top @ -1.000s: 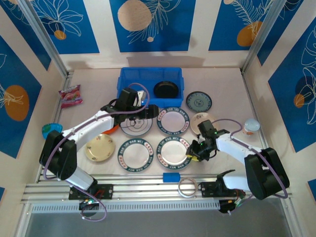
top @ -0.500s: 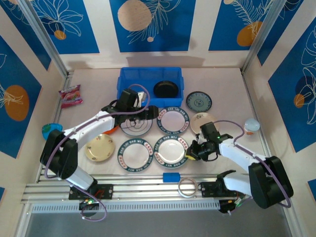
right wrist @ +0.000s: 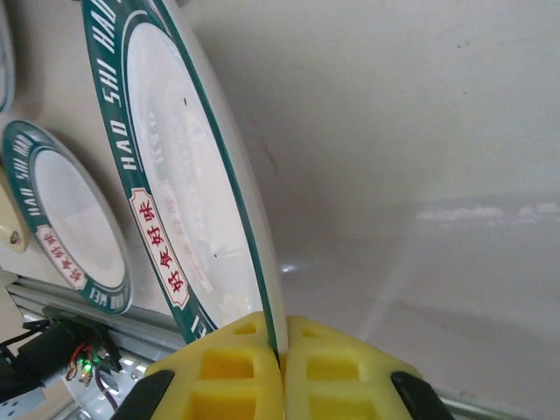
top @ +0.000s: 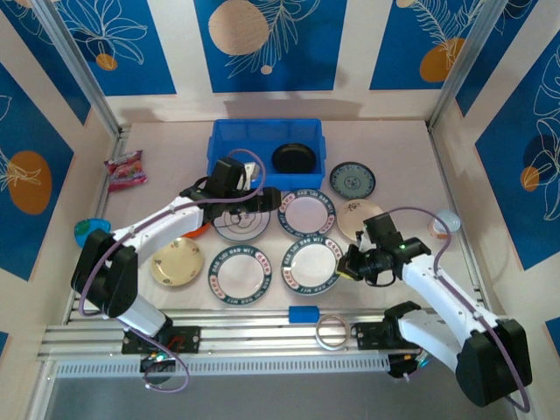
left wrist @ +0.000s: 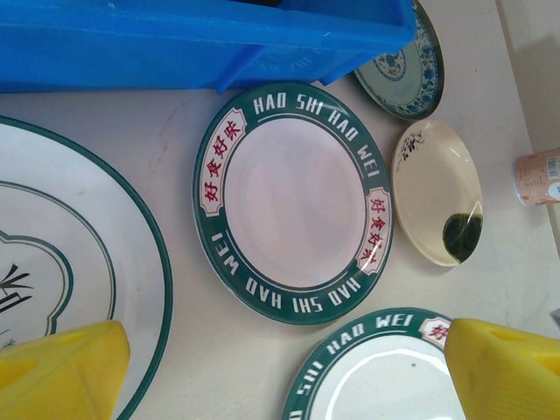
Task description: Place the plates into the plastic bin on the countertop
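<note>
Worktop (top: 394, 149) carries the plastic bin (top: 262, 123) at its far edge, long axis running left to right, with one black plate (top: 294, 159) already inside. Remaining plates lie in rows between the bin and the arm bases. Right claw (top: 352, 266) is clamped together on the right-hand rim of a green-lettered plate (top: 311, 265), which extends leftward from the fingers, face up. Being round, it has no long axis. From that claw the bin lies farther off and to the left, beyond another lettered plate (top: 306, 213). Left claw (top: 267, 199) stands apart and empty beside the line-drawing plate (top: 238, 223). That arm is judged nearer to the bin.
</note>
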Robot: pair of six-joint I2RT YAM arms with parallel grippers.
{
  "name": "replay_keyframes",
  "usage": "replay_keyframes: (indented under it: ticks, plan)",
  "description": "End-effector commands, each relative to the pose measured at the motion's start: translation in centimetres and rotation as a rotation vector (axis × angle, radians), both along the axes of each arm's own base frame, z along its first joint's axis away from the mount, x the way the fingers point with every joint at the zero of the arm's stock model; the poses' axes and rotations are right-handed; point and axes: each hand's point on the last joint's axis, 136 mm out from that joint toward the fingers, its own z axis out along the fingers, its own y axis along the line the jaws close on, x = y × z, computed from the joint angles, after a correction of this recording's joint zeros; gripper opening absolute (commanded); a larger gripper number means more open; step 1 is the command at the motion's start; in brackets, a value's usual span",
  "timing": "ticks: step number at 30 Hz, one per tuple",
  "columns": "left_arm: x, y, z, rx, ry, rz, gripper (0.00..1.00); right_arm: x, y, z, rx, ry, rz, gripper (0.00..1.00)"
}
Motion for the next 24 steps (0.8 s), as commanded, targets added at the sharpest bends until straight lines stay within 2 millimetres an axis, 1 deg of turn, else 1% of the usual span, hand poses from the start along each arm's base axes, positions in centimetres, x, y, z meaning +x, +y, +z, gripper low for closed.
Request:
replay_keyframes:
  ticks: [1, 3, 4, 6, 9, 11, 15, 17, 18, 20, 24]
  plan:
    - [-0.2, -1.0, 1.4, -0.026, -0.023, -0.055, 0.92, 0.2, 0.3, 3.6, 0.031, -0.045, 0.007, 0.0]
    - [-0.2, -1.6, 2.2, -0.061, -0.041, -0.081, 0.93, 1.5, 0.6, 5.7, 0.04, -0.106, 0.018, 0.0]
    - [-0.2, -1.8, 2.5, -0.074, -0.046, -0.091, 0.92, 2.0, 0.6, 6.4, 0.042, -0.127, 0.021, 0.0]
    - [-0.2, -2.2, 3.1, -0.094, -0.054, -0.102, 0.92, 4.0, 1.1, 8.5, 0.07, -0.181, 0.023, 0.0]
    - [0.2, -2.0, 3.5, -0.115, -0.064, -0.091, 0.91, 7.0, 2.0, 10.6, 0.122, -0.252, 0.03, 0.0]
    - [0.6, -1.8, 3.8, -0.171, -0.061, -0.066, 0.9, 8.9, 2.6, 11.6, 0.141, -0.296, 0.045, 0.0]
    - [1.6, -1.0, 5.3, -0.34, -0.075, -0.015, 0.82, 11.8, 3.7, 12.9, 0.181, -0.353, 0.066, 0.0]
    - [1.8, -0.6, 5.5, -0.378, -0.067, -0.001, 0.74, 12.9, 4.1, 13.6, 0.212, -0.375, 0.063, 0.0]
    - [1.9, -0.4, 5.4, -0.386, -0.058, 0.002, 0.72, 13.4, 4.4, 13.9, 0.237, -0.383, 0.063, 0.0]
    - [2.0, 0.0, 5.2, -0.383, -0.051, 0.012, 0.69, 14.0, 5.0, 14.3, 0.275, -0.388, 0.063, 0.0]
    - [2.2, 0.5, 5.2, -0.389, -0.049, 0.023, 0.58, 14.8, 6.0, 14.6, 0.297, -0.397, 0.083, 0.0]
